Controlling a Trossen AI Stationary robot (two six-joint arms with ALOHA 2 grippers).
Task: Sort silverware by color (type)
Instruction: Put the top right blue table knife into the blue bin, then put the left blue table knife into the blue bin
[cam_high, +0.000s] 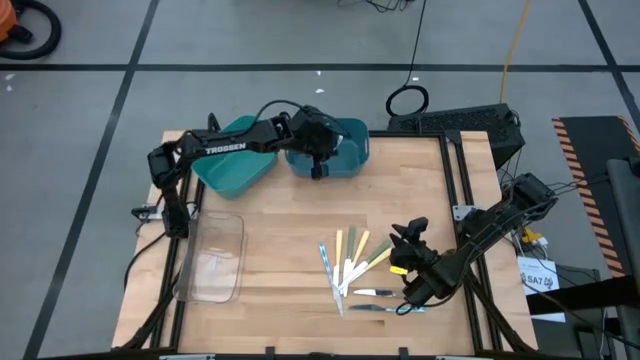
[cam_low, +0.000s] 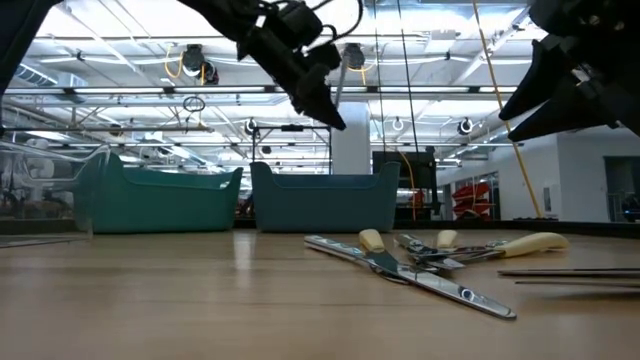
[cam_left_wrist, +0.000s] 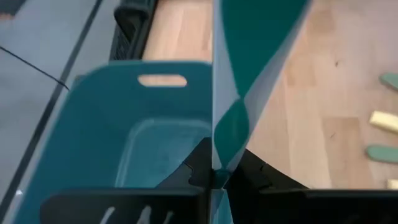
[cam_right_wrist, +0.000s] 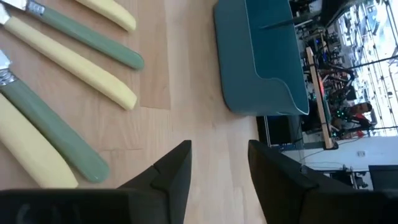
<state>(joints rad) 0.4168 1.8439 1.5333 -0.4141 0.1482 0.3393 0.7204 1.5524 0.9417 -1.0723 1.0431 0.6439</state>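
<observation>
Several slim knives, forks and spoons with yellow and grey-green handles lie flat in a loose pile of silverware (cam_high: 352, 265) (cam_low: 420, 262) (cam_right_wrist: 68, 68) on the wooden table, right of centre. My left gripper (cam_high: 318, 168) (cam_left_wrist: 214, 177) hangs over the right teal bin (cam_high: 345, 150) and is shut on a shiny knife (cam_left_wrist: 249, 74). My right gripper (cam_high: 410, 235) (cam_right_wrist: 217, 152) is open above the table, just right of the pile, and touches nothing. My left gripper pinches the knife between its two fingers at the narrow part of its handle (cam_left_wrist: 215, 163). The handle sticks out forward past the fingertips and has a green and silver-white diamond pattern. The knife is lifted clear above the bin; its blade is hidden behind the fingers.
A second teal bin (cam_high: 235, 160) stands left of the first at the table's far edge. A clear tray (cam_high: 215, 260) lies near the left edge. The bin under the left gripper has a handle slot (cam_left_wrist: 161, 79). Bare wood (cam_high: 280, 230) lies between tray and pile.
</observation>
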